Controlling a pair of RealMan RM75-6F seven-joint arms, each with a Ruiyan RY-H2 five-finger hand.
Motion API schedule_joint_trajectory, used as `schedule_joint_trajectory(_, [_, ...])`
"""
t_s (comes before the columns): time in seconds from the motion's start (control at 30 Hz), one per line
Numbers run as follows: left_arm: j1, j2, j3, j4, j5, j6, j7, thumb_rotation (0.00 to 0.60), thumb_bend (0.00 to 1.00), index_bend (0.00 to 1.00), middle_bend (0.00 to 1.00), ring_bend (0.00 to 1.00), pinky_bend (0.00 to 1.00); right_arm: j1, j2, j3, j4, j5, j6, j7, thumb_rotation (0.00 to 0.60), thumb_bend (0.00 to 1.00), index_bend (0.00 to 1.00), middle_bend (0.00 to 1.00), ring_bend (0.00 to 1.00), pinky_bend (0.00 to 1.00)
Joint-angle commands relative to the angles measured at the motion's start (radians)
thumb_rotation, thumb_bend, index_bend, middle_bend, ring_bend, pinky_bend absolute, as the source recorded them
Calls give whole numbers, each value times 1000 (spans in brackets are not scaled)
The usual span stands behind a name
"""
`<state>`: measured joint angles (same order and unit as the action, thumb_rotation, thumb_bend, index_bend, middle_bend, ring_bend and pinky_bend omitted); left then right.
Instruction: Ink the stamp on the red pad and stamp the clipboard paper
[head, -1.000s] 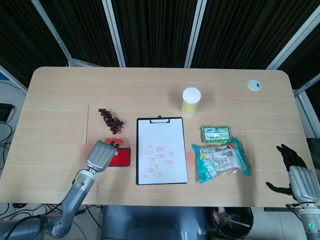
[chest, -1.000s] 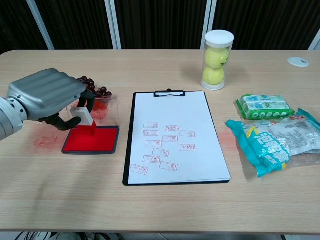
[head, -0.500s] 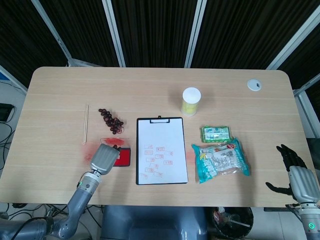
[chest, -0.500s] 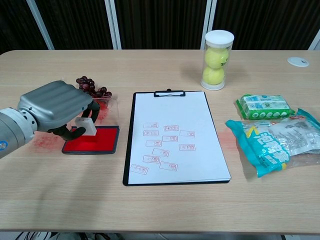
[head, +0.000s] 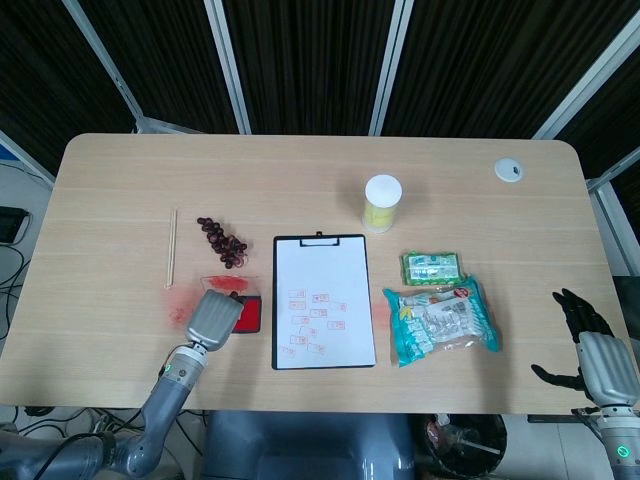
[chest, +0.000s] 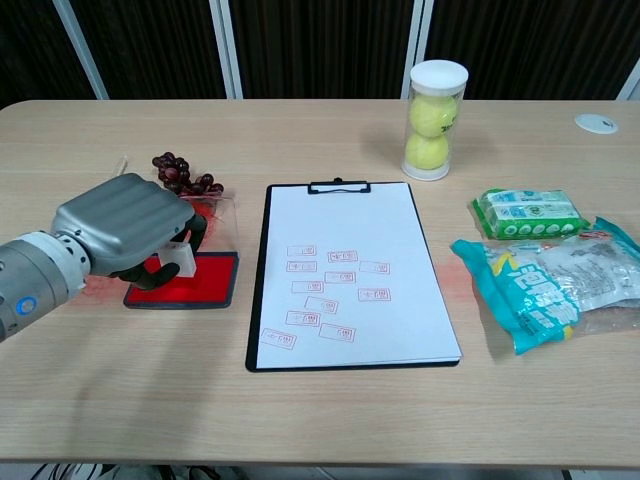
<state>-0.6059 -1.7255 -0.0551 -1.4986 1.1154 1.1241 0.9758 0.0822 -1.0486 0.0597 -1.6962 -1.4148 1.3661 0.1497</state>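
Left hand (chest: 128, 225) was palm-down over the red ink pad (chest: 205, 282), fingers curled around the stamp (chest: 180, 256), forearm running back toward the near-left table edge. In the head view the same hand (head: 215, 316) covered most of the pad's left part, so only a red strip of the pad (head: 247, 315) showed to its right.

Stamp was a small white block, clasped between thumb and fingers, sitting low over the pad's left half. Could not tell if its face actually touched the red surface (hand hid the underside). Its long axis looked tilted, upper end leaning back under the palm; exact heading unclear.

The pad was a dark-rimmed rectangular tray, long side running left-right, lying just left of the clipboard (chest: 342, 187). Clipboard stood lengthwise away from the robot, clip at the far end, white paper (chest: 345, 230) on it carrying a scatter of red stamp marks (chest: 335, 276) in the lower half.

Right hand (head: 592, 348) hung off the near-right corner of the table, fingers spread, nothing in it (only in the head view).

Other items: grape bunch (chest: 182, 174) just behind the pad, wooden stick (head: 171, 247) further left, tennis-ball tube (chest: 435, 118) upright beyond the clipboard, green packet (chest: 529, 212) and teal snack bag (chest: 553, 290) to the right, white disc (chest: 597, 122) at far right.
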Motion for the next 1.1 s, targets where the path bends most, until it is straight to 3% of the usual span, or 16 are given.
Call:
schedule_joint_trajectory(0.03, [-2,-4,3,4,-2,0,1,600,489,750,812,998,1000,0,0,0,0,0,0,0,600,170,0,0,0,135])
schedule_joint_trajectory(0.4, [-7,-6,6,6,3,10,-2,600,489,751,813,998,1000,-1,0,0,0,-2,2,2,600,169,0,0,0,135])
schedule_joint_trajectory(0.77, [-22,78,-32,-75,9,41,1,600,489,753,817,998,1000,-1,-1,0,0,-3,3,-1,600,170,0,0,0,135])
schedule_joint_trajectory(1.1, [-16,92,-6,-51,-18,27,-10,600,489,753,818,998,1000,-1,-1,0,-1,-1,3,-3,600,170,0,0,0,135])
